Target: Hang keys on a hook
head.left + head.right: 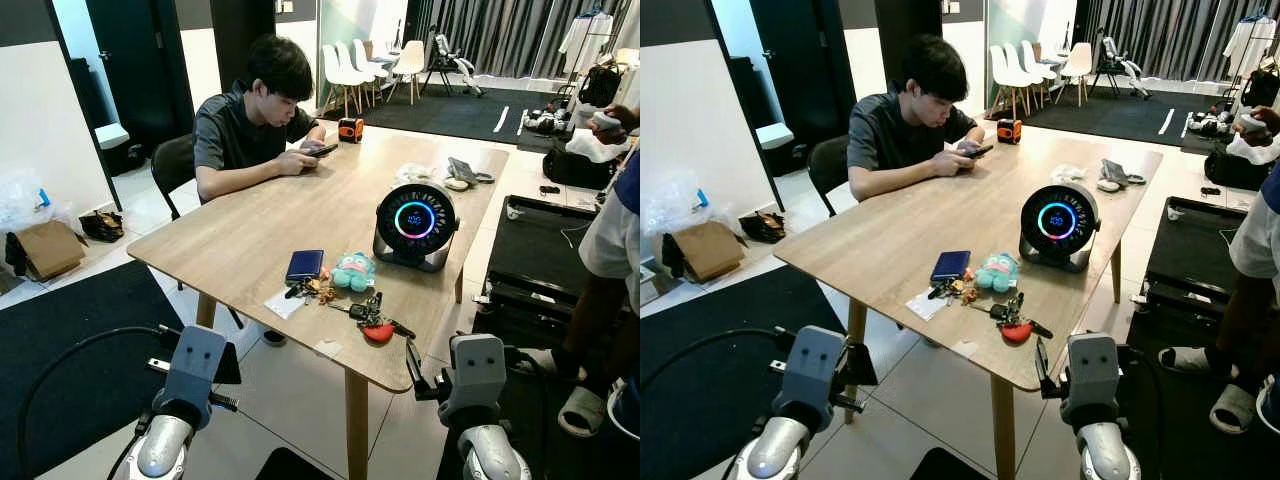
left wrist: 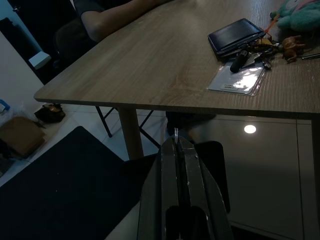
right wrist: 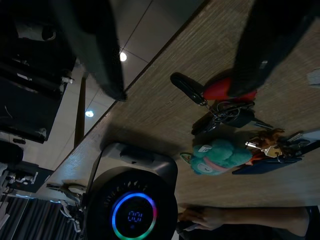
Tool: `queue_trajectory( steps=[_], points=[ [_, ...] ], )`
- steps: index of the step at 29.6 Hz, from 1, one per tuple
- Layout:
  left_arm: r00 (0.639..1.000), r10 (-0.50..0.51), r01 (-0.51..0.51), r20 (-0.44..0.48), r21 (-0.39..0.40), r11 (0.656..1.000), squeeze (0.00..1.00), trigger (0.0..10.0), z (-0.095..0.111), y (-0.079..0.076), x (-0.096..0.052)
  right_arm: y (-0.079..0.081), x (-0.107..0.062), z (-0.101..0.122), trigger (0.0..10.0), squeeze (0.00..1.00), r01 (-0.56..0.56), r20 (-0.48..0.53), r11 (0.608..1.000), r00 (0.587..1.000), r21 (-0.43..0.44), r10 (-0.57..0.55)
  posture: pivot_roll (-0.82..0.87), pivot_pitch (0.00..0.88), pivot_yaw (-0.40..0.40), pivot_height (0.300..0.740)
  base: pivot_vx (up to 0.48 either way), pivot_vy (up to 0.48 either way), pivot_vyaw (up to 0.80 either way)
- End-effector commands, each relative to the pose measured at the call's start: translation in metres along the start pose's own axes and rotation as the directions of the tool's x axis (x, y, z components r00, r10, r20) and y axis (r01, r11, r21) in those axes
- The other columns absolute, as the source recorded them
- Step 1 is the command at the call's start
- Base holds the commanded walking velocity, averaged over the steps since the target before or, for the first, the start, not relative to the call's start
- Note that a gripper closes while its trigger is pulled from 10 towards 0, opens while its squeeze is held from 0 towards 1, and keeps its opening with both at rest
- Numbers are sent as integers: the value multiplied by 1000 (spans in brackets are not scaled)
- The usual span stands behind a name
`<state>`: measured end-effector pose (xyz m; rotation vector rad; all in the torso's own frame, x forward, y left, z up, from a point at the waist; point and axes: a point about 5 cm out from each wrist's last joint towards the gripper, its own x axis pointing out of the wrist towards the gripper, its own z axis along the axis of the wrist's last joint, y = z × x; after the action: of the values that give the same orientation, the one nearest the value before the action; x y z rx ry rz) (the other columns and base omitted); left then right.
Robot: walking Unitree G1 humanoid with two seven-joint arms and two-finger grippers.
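Left eye view: a wooden table [image 1: 250, 235] stands before the robot, with a seated person [image 1: 255, 115] at its far side looking at a phone [image 1: 322, 150]. Near the table's front edge lies a bunch of keys [image 1: 372, 312] with a black fob and a red tag, just beside a teal plush toy [image 1: 353, 271], a dark blue wallet [image 1: 304, 265] and a clear card sleeve [image 1: 283, 303]. Behind them stands a round black device with a glowing ring display [image 1: 415, 223]. The left gripper [image 2: 176, 150] is held low in front of the table's edge, above the floor, its two fingers pressed together with nothing between them. The right gripper [image 3: 180, 55] is held just off the table's near right corner, short of the keys, its fingers [image 3: 95, 45] spread wide apart and holding nothing. A second person [image 1: 610, 240] stands at the right edge.
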<state>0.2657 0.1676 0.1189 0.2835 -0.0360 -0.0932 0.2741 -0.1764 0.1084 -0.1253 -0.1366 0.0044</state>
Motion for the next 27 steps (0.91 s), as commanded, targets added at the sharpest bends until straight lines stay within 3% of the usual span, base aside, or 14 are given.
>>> queue_trajectory(
  steps=[1,2,3,4,27],
  points=[
    [1000,-3,3,2,24,1000,0,10000,-1,0,1,3,-2,-4,0,0,-9,-13,1000,1000,9,9,15,42,40,740,0,0,0],
    [1000,-3,3,2,24,1000,0,10000,-1,0,1,3,-2,-4,0,0,-9,-13,1000,1000,9,9,15,42,40,740,0,0,0],
    [1000,-3,3,2,24,1000,0,10000,-1,0,1,3,-2,-5,8980,0,-9,-14,1000,1000,7,9,16,42,40,740,0,0,0],
    [1000,-2,2,2,25,1000,0,10000,-1,1,1,3,-2,-5,10000,0,-9,-16,1000,1000,6,9,18,42,40,740,0,0,0],
    [1000,2,-2,-7,10,1000,0,10000,-1,1,0,5,-2,-7,10000,0,-9,-29,1000,1000,11,9,21,48,41,740,0,0,0]
  ],
)
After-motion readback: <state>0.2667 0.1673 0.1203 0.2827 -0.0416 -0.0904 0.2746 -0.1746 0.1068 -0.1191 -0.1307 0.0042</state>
